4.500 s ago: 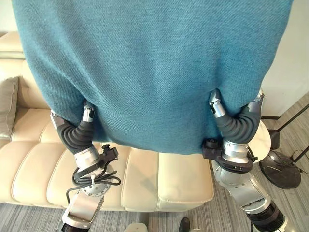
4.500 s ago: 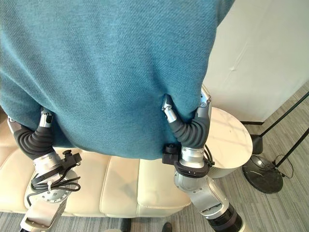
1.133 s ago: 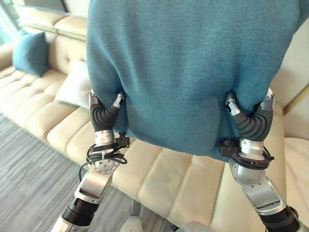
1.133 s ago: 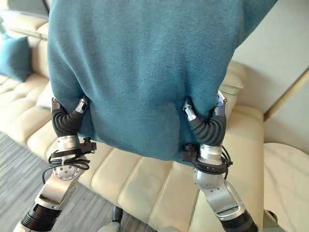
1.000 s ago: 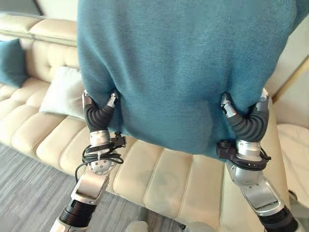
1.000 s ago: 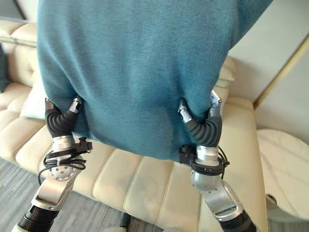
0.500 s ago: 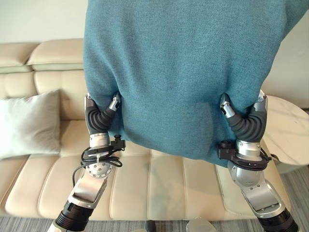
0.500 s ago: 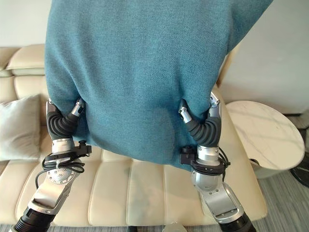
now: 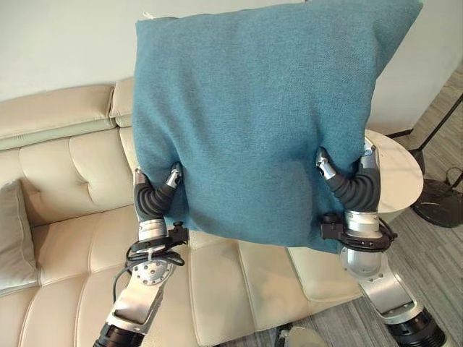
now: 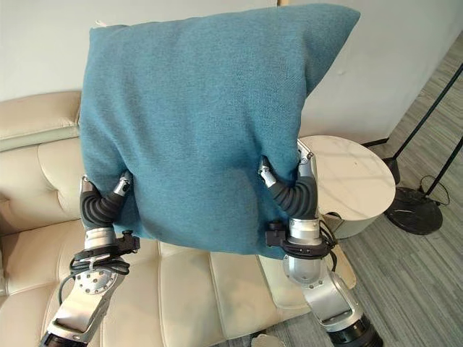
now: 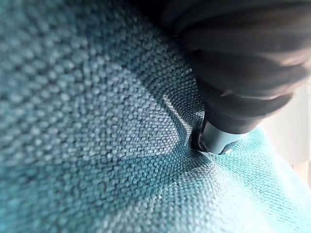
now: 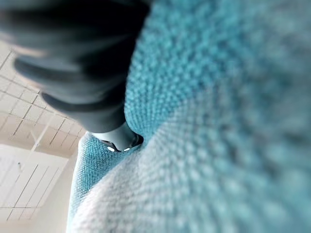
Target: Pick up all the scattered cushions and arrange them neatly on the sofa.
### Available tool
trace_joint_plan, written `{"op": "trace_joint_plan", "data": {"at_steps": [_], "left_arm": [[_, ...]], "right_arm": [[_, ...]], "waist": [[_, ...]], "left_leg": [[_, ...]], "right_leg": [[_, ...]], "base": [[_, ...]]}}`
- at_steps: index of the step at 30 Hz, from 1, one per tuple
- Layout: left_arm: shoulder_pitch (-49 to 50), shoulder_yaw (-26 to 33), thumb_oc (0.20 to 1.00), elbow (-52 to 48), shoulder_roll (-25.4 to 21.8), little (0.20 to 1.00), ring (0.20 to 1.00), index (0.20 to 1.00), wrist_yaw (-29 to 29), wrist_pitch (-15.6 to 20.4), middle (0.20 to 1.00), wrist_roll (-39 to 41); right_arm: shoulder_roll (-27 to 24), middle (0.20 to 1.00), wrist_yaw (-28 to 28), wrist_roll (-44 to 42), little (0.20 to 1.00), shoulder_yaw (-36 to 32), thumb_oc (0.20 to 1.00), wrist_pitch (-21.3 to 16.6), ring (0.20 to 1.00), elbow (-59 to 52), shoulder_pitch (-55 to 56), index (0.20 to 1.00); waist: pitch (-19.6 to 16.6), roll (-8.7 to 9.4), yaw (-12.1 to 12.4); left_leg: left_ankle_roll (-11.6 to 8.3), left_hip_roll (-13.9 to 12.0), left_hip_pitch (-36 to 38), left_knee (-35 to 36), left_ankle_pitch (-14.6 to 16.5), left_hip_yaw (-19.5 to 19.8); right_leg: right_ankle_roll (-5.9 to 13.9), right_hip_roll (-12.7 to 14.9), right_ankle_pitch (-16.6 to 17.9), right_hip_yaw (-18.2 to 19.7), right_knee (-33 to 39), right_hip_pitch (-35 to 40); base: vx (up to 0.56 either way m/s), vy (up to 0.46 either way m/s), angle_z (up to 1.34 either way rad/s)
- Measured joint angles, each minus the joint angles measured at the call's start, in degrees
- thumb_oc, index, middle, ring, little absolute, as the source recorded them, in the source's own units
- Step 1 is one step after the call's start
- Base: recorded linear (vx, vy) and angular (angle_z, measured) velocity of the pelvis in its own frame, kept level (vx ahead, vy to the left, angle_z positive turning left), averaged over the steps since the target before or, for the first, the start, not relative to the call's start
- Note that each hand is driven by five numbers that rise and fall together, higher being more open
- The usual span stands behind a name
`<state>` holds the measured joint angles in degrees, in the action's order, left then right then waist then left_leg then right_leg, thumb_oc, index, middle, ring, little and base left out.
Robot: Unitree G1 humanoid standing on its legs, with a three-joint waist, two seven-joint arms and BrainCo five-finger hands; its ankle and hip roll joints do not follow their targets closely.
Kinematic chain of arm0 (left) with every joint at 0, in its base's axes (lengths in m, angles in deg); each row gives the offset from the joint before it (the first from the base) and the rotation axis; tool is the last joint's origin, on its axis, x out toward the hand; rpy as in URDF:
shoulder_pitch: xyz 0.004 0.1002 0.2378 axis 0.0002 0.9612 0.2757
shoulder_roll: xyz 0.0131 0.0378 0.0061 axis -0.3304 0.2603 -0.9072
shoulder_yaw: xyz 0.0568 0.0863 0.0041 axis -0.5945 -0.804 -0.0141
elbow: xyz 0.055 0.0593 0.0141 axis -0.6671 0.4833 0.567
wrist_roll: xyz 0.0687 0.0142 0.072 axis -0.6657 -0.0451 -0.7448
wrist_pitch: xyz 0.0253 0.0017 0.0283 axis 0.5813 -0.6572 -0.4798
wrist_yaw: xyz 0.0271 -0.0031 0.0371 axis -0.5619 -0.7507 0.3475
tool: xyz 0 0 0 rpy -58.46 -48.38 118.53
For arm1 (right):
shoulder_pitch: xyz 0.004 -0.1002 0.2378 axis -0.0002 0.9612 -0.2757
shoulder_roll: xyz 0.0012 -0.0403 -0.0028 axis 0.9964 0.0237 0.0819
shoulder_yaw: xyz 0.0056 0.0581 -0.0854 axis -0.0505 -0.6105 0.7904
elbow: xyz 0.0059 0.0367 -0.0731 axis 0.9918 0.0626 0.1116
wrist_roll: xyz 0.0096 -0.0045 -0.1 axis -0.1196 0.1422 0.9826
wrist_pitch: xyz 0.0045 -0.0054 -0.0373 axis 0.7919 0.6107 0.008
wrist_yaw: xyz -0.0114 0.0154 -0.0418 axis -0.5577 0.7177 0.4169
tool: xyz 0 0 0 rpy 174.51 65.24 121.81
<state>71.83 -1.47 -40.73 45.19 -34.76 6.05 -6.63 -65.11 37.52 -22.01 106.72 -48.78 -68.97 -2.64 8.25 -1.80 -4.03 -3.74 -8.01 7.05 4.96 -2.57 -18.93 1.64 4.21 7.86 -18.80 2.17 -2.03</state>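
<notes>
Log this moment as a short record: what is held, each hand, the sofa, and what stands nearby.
held: teal cushion, upright, lifted above the sofa
left hand: pinching the cushion's lower left edge
right hand: pinching the cushion's lower right edge
sofa: cream, seat below the cushion bare
other cushion: grey cushion at the sofa's left
nearby: round white table right of the sofa; black lamp base on the floor beyond it

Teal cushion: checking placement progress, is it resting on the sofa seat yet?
No, the teal cushion hangs above the sofa, each robot hand gripping a lower side.
</notes>
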Motion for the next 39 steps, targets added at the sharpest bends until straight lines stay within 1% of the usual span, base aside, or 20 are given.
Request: {"op": "trace_joint_plan", "data": {"at_steps": [5, 7, 10, 13, 14, 15, 17, 18, 19, 20, 22, 23, 24, 26, 29, 31, 33, 35, 37, 39], "left_arm": [[0.0, -0.5, 0.2, 4.9, 1.5, 0.2, 0.2, 0.2, 0.8, -0.2, 0.2, 0.0], [-1.2, -1.4, 0.2, 7.6, 1.9, 0.2, 0.2, 0.2, 2.9, -0.2, 0.2, 0.0], [-7.9, -2.6, 0.2, 15.0, 3.2, 0.2, 0.2, 0.2, 6.9, -0.4, 0.2, 0.1], [-16.5, -4.1, 0.2, 21.6, 3.0, 0.2, 0.2, 0.2, 9.7, -1.0, 0.2, 0.2], [-23.6, -4.4, 0.2, 27.6, 3.6, 0.2, 0.2, 0.2, 12.5, -0.8, 0.2, 0.1], [-30.1, -5.6, 0.2, 32.6, 3.3, 0.2, 0.2, 0.2, 13.9, -0.9, 0.2, 0.2], [-41.0, -6.2, 0.2, 37.8, 2.1, 0.2, 0.2, 0.2, 15.6, -1.8, 0.2, 0.6], [-44.9, -7.1, 0.2, 40.6, 1.1, 0.2, 0.2, 0.2, 16.4, -1.8, 0.2, 0.6], [-53.5, -9.6, 0.2, 46.8, -1.5, 0.2, 0.2, 0.2, 16.3, -3.1, 0.2, 0.6], [-57.8, -10.3, 0.2, 47.2, -4.0, 0.2, 0.2, 0.2, 16.3, -3.4, 0.2, 0.4], [-63.7, -11.8, 0.2, 49.1, -6.9, 0.2, 0.2, 0.2, 16.1, -3.7, 0.2, 0.2], [-66.3, -12.5, 0.2, 49.1, -8.7, 0.2, 0.2, 0.2, 16.2, -3.8, 0.2, 0.0], [-67.6, -13.6, 0.2, 49.6, -10.1, 0.2, 0.2, 0.2, 16.4, -3.8, 0.2, 0.0], [-72.8, -18.1, 0.2, 53.4, -14.6, 0.2, 0.2, 0.2, 15.7, -4.1, 0.2, -0.3], [-79.7, -23.8, 0.2, 57.6, -16.7, 0.2, 0.2, 0.2, 14.1, -4.6, 0.2, -2.4], [-90.8, -35.3, 0.2, 64.4, -20.0, 0.2, 0.2, 0.2, 11.6, -5.2, 0.2, -7.0], [-95.9, -40.0, 0.2, 67.0, -22.3, 0.2, 0.2, 0.2, 10.6, -5.3, 0.2, -10.4], [-104.2, -49.2, 0.2, 72.2, -24.2, 0.2, 0.2, 0.2, 9.2, -6.3, 0.2, -16.3], [-105.0, -50.3, 0.2, 73.1, -24.7, 0.2, 0.2, 0.2, 8.5, -6.7, 0.2, -18.5], [-107.1, -55.9, 0.2, 75.9, -25.5, 0.2, 0.2, 0.2, 8.4, -6.9, 0.2, -21.1]], "right_arm": [[0.2, 0.2, 0.6, 1.3, 0.2, 2.9, 0.2, 0.4, 0.2, 5.7, -1.3, 0.2], [1.4, 0.2, 1.5, 2.5, 0.2, 4.8, 0.2, 0.5, 0.2, 9.5, -3.6, 0.2], [3.7, 0.2, 3.4, 3.2, 0.2, 7.0, 0.2, 2.2, 0.2, 19.5, -12.1, 0.2], [4.4, 0.2, 5.2, 3.9, 0.2, 7.0, 0.2, 4.4, 0.2, 28.8, -21.2, 0.2], [3.9, 0.2, 6.8, 4.0, 0.2, 7.3, 0.2, 6.2, 0.2, 33.2, -28.5, 0.2], [3.3, 0.2, 7.8, 4.1, 0.2, 8.5, 0.2, 6.8, 0.2, 37.6, -34.8, 0.2], [2.7, 0.2, 8.6, 4.1, 0.2, 8.6, 0.2, 8.7, 0.2, 42.9, -45.7, 0.2], [2.3, 0.2, 9.5, 4.1, 0.2, 8.8, 0.2, 8.8, 0.2, 45.3, -49.1, 0.2], [1.6, 0.2, 10.2, 4.0, 0.2, 9.2, 0.2, 9.2, 0.2, 49.4, -55.7, 0.2], [1.3, 0.2, 10.8, 3.9, 0.2, 9.2, 0.2, 9.2, 0.2, 49.8, -59.9, 0.2], [0.2, 0.2, 12.3, 3.9, 0.2, 9.4, 0.2, 9.2, 0.2, 50.8, -64.5, 0.2], [-0.1, 0.2, 13.1, 3.8, 0.2, 9.2, 0.2, 9.2, 0.2, 51.6, -66.2, 0.2], [-1.0, 0.2, 13.4, 3.8, 0.2, 9.9, 0.2, 9.1, 0.2, 52.0, -67.3, 0.2], [-3.6, 0.2, 13.9, 3.7, 0.2, 13.3, 0.2, 8.4, 0.2, 55.0, -71.8, 0.2], [-7.7, 0.2, 14.1, 2.7, 0.2, 15.8, 0.2, 8.2, 0.2, 59.5, -75.4, 0.2], [-14.0, 0.2, 13.7, 2.0, 0.2, 22.7, 0.2, 8.0, 0.2, 67.9, -82.4, 0.2], [-17.1, 0.2, 13.1, 2.1, 0.2, 26.1, 0.2, 7.7, 0.2, 71.9, -86.1, 0.2], [-20.8, 0.2, 11.8, 2.3, 0.2, 35.4, 0.2, 7.2, 0.2, 78.0, -90.9, 0.2], [-20.9, 0.2, 10.8, 3.3, 0.2, 37.0, 0.2, 7.3, 0.2, 79.1, -91.2, 0.2], [-21.8, 0.2, 10.5, 5.1, 0.2, 45.9, 0.2, 6.6, 0.2, 83.7, -93.8, 0.2]], "waist": [[-1.3, 0.97, 1.3], [-2.0, 2.01, 1.8], [0.1, 4.25, 3.9], [3.7, 5.1, 5.1], [6.1, 4.88, 5.9], [6.5, 4.76, 5.9], [9.5, 4.97, 5.9], [11.0, 4.98, 5.8], [12.0, 5.58, 5.7], [13.5, 5.59, 6.0], [15.1, 5.28, 5.3], [16.1, 6.49, 5.0], [16.1, 6.48, 5.1], [16.1, 6.45, 5.2], [16.1, 6.39, 5.0], [16.0, 6.33, 5.0], [16.0, 6.25, 4.9], [16.4, 5.8, 4.9], [17.0, 5.08, 5.0], [17.2, 4.9, 5.2]], "left_leg": [[-0.27, 0.4, -1.7, 0.0, -0.2, 2.2], [-0.34, 0.5, -4.4, -0.3, -0.8, 3.0], [-0.73, 0.9, -11.9, -3.6, -2.8, 5.4], [-0.21, 0.9, -18.9, -8.7, -1.8, 7.5], [-0.05, 0.8, -25.8, -14.2, -1.0, 8.3], [-0.02, 1.0, -31.0, -16.8, 0.4, 9.4], [-0.02, 1.1, -36.7, -17.3, -1.5, 10.7], [0.06, 1.0, -37.7, -17.6, -2.8, 10.9], [0.13, 1.4, -41.7, -19.0, -2.8, 11.4], [0.3, 0.8, -43.6, -18.9, -3.0, 11.6], [0.58, 0.8, -47.2, -21.8, -2.8, 12.2], [0.13, 1.8, -48.4, -23.3, -2.4, 12.8], [0.1, 1.7, -49.5, -24.2, -2.0, 13.3], [0.41, 0.9, -53.3, -28.5, -0.5, 13.9], [0.33, 1.0, -58.2, -34.4, 1.6, 14.7], [0.9, 1.3, -66.3, -42.5, 5.1, 15.2], [1.32, 1.5, -71.2, -46.1, 6.2, 15.0], [1.73, 1.8, -78.1, -49.5, 6.7, 15.2], [2.11, 2.0, -79.3, -50.4, 7.0, 15.1], [2.16, 2.2, -80.4, -50.4, 7.0, 15.0]], "right_leg": [[0.29, 0.2, 0.2, 0.0, 0.1, -0.6], [0.35, 0.4, 0.2, 0.0, -0.6, -3.0], [-0.09, 1.3, 1.0, -0.2, -3.0, -9.4], [0.18, 2.6, 0.6, -0.4, -6.5, -14.7], [0.33, 4.0, 0.3, 0.5, -12.2, -21.1], [0.46, 4.5, -1.0, 0.5, -13.4, -25.2], [1.07, 3.9, -0.2, 2.2, -12.6, -30.0], [1.5, 3.9, 1.3, 2.3, -12.9, -30.8], [0.5, 4.1, 1.3, 2.9, -12.8, -34.4], [1.2, 3.7, 0.7, 3.0, -13.2, -36.3], [1.18, 4.6, -1.4, 3.6, -20.2, -40.6], [-0.22, 5.1, -2.4, 4.8, -22.4, -42.7], [-0.22, 4.8, -2.6, 4.8, -22.7, -43.6], [-0.45, 4.5, -2.7, 4.9, -25.6, -46.6], [-2.41, 5.4, -4.1, 5.1, -31.1, -50.9], [-4.2, 6.8, -6.5, 5.9, -38.6, -58.6], [-4.58, 7.4, -7.3, 6.6, -42.1, -63.5], [-4.63, 8.3, -7.3, 6.7, -44.3, -69.8], [-4.64, 8.4, -7.3, 6.9, -44.9, -70.8], [-4.57, 9.2, -7.3, 7.3, -45.4, -72.3]], "base": [[-0.06, -0.05, 0.18], [-0.22, -0.062, 0.28], [-0.41, -0.102, 0.31], [-0.36, -0.082, 0.35], [-0.19, -0.041, 0.32], [-0.09, -0.017, 0.33], [-0.13, -0.023, 0.22], [-0.06, -0.011, 0.19], [-0.13, 0.014, 0.01], [0.0, 0.005, -0.08], [0.01, 0.004, 0.17], [-0.04, 0.022, 0.31], [-0.03, 0.032, 0.03], [-0.01, 0.028, -0.1], [0.01, 0.036, 0.1], [0.03, 0.052, 0.1], [0.02, 0.001, 0.0], [0.03, -0.003, 0.01], [0.02, -0.009, 0.04], [0.0, 0.0, 0.0]]}}
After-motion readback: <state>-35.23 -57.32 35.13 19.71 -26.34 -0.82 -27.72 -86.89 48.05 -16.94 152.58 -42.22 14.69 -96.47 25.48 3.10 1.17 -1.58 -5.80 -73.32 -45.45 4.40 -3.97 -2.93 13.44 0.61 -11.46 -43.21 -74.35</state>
